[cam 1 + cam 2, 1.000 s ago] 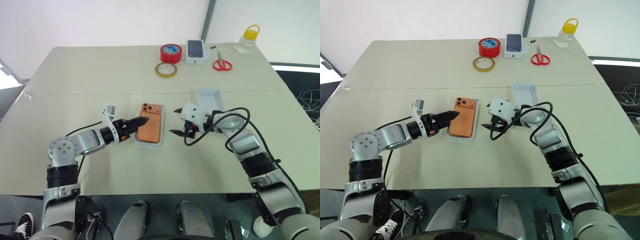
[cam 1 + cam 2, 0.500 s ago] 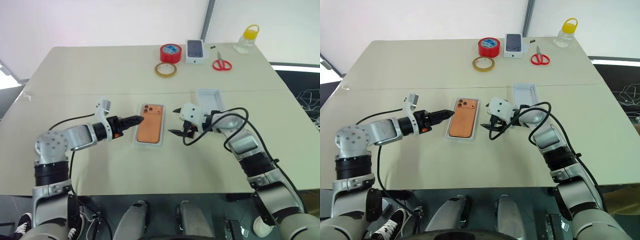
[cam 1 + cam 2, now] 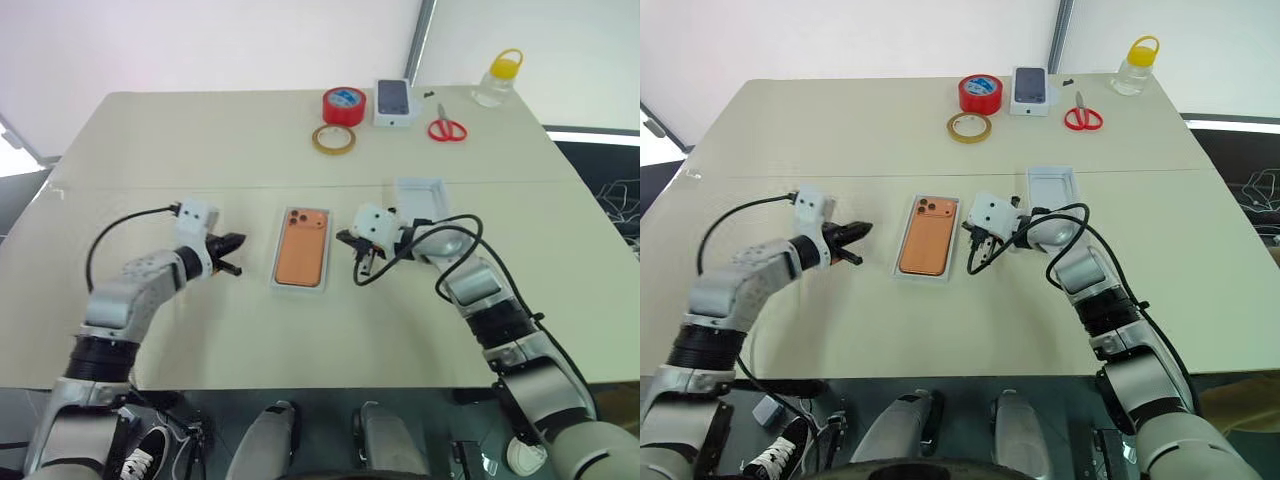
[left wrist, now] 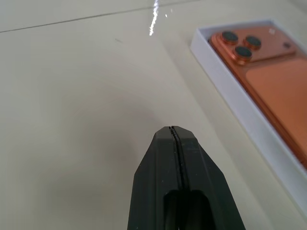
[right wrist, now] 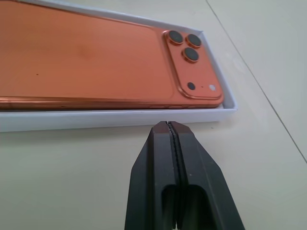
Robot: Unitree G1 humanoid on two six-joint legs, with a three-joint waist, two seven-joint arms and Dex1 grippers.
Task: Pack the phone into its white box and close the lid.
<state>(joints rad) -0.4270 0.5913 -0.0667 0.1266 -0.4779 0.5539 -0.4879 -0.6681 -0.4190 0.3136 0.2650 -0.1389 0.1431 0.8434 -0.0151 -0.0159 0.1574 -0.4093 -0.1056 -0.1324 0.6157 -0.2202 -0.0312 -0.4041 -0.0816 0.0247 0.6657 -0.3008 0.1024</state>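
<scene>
Left eye view, nearest first: left gripper [image 3: 232, 268] hovers over bare tabletop [image 3: 180, 150] toward the left edge, fingers pressed flat together, holding nothing. Right gripper [image 3: 357, 254] sits just right of the white box [image 3: 281, 284], also pinched shut and empty. The phone [image 3: 303, 247] already lies back-up inside that box, mid-table, camera bump toward the far edge. Beyond the right gripper, the lid [image 3: 420, 190] rests open side up, well apart from the box.

So the lid is the thing to handle, I'd guess. Thin cardboard, light, stiff enough but the rim would crush if squeezed hard. Best bet is pinching one long rim wall, then flipping it over.

Along the far edge: yellow tape ring [image 3: 331, 139], red tape roll [image 3: 343, 105], small white carton [image 3: 394, 102], red scissors [image 3: 446, 128], yellow-capped jar [image 3: 498, 78].
</scene>
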